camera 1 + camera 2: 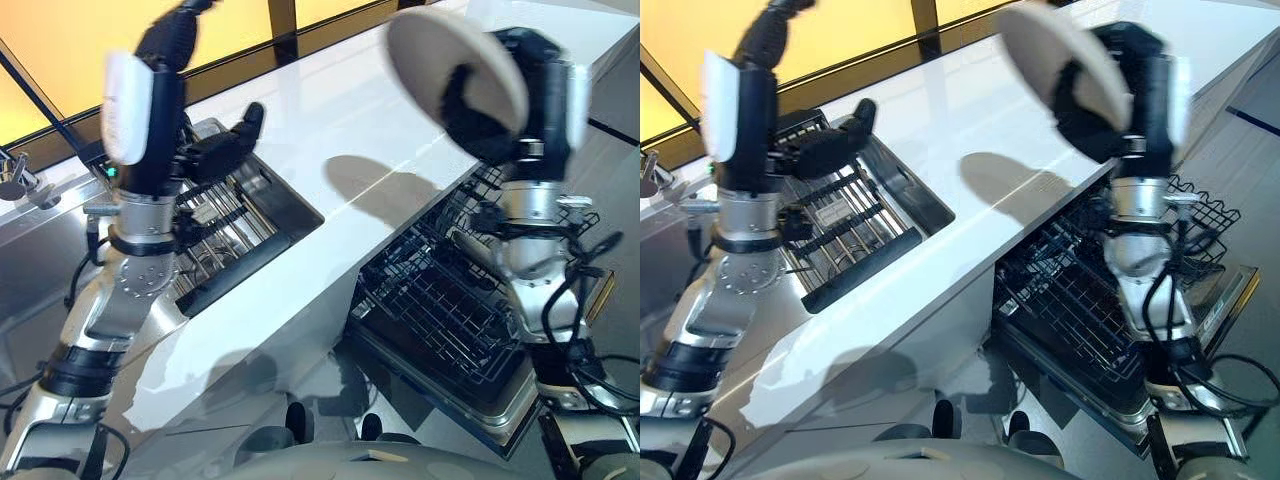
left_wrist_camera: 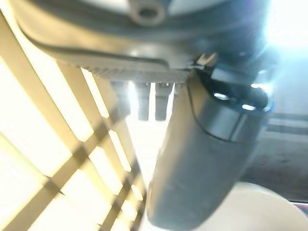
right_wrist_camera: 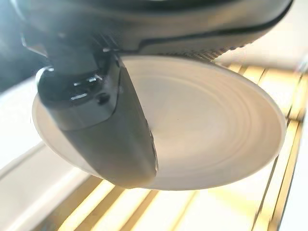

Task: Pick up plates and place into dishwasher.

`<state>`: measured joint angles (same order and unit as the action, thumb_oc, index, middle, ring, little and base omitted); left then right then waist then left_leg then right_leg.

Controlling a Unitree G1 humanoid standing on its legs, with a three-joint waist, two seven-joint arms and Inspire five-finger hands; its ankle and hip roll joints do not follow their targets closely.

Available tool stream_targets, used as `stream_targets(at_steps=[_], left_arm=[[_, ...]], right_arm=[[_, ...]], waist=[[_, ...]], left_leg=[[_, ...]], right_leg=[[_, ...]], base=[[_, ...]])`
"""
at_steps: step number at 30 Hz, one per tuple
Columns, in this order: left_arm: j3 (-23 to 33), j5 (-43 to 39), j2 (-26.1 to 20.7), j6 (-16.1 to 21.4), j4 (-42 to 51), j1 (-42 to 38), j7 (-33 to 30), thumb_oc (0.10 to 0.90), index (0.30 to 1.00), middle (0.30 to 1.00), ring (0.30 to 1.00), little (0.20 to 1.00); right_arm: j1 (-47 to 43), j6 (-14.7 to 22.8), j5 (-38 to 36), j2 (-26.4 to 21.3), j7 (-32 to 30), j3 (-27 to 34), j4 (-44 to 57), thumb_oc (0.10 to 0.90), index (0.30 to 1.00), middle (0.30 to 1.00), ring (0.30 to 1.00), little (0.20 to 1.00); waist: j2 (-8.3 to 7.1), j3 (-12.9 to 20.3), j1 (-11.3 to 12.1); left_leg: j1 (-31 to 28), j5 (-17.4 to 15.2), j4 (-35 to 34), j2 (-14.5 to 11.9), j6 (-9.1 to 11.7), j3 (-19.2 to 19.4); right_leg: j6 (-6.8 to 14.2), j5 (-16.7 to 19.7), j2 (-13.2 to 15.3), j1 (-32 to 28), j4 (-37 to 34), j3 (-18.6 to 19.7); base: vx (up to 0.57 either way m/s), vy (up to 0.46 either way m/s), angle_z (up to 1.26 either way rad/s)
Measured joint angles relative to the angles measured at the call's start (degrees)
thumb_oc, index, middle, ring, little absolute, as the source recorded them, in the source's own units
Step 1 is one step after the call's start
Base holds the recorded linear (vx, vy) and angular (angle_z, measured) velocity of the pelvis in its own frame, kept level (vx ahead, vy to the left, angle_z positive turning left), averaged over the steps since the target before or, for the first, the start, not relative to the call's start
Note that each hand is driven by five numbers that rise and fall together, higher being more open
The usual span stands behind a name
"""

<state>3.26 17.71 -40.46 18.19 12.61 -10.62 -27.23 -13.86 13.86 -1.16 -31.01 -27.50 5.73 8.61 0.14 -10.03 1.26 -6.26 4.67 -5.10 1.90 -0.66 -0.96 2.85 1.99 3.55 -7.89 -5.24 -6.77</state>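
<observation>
1. The right hand (image 1: 490, 105) is raised above the counter's near edge, its fingers and thumb curled round a pale round plate (image 1: 440, 55); the right wrist view shows the thumb lying across the plate's face (image 3: 207, 130).
2. The plate is held on edge and tilted, clear of every surface, above the white countertop (image 1: 330, 130), on which its shadow falls.
3. The left hand (image 1: 215, 150) hangs over the sink area with its fingers relaxed and spread, holding nothing; its wrist view shows straight fingers (image 2: 147, 101) beside the thumb.
4. A recessed steel sink (image 1: 895, 200) lies under the left hand and holds a rack of dark bars (image 1: 835, 235).
5. Below the right arm, the dishwasher's lower rack (image 1: 440, 300), a black wire basket, stands pulled out over the open door (image 1: 500, 400); the right forearm crosses in front of part of it.
6. A wire basket section (image 1: 1205, 215) projects beside the right forearm.
7. A tap fitting (image 1: 20, 180) stands at the sink's far left.
8. Amber window panels (image 1: 220, 25) run behind the counter.
</observation>
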Motion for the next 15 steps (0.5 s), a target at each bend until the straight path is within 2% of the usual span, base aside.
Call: stream_targets(at_steps=[3, 7, 11, 15], left_arm=[[5.34, -7.10, 0.48, -2.12, -1.25, 7.11, 3.23, 0.800, 0.900, 0.900, 0.900, 0.900], [8.24, -17.43, 4.44, -2.55, -5.00, 13.13, 9.18, 0.800, 0.900, 0.900, 0.900, 0.900], [8.60, -30.38, 9.32, -2.45, -5.16, 15.97, 17.86, 0.800, 0.900, 0.900, 0.900, 0.900], [8.60, -34.08, 12.85, -1.65, -5.54, 16.79, 20.57, 0.800, 0.900, 0.900, 0.900, 0.900]], right_arm=[[7.62, 0.88, -1.24, 1.04, -3.86, 6.07, -1.72, 0.100, 0.300, 0.300, 0.300, 0.200], [13.74, 1.01, -3.51, 4.44, -5.48, 7.84, -3.80, 0.100, 0.300, 0.300, 0.300, 0.200], [16.45, 1.02, -5.42, 8.80, -2.72, 7.32, -5.17, 0.100, 0.300, 0.300, 0.300, 0.200], [17.98, 0.65, -5.69, 9.86, 2.00, 5.78, -8.05, 0.100, 0.300, 0.300, 0.300, 0.200]], waist=[[0.06, 0.00, -0.34], [0.28, 0.03, -1.77], [0.39, -0.02, -2.54], [0.97, 0.02, -2.92]], left_leg=[[-0.03, -0.25, -0.03, -0.14, 0.04, 0.58], [-0.08, -0.28, -0.01, -0.19, 0.00, 0.91], [-0.23, -0.39, -0.03, -0.77, 0.06, 2.13], [-0.38, -0.42, -0.04, -0.80, 0.09, 2.36]], right_leg=[[0.00, -0.02, -0.10, 0.22, -0.01, 0.48], [-0.01, 0.03, -0.14, 0.48, -0.01, 1.27], [0.01, 0.02, -0.26, 0.67, -0.02, 1.63], [0.01, 0.03, -0.26, 0.65, -0.02, 1.75]], base=[[0.02, -0.005, -0.10], [0.00, -0.004, -0.09], [-0.01, 0.005, -0.08], [0.00, 0.007, -0.03]])
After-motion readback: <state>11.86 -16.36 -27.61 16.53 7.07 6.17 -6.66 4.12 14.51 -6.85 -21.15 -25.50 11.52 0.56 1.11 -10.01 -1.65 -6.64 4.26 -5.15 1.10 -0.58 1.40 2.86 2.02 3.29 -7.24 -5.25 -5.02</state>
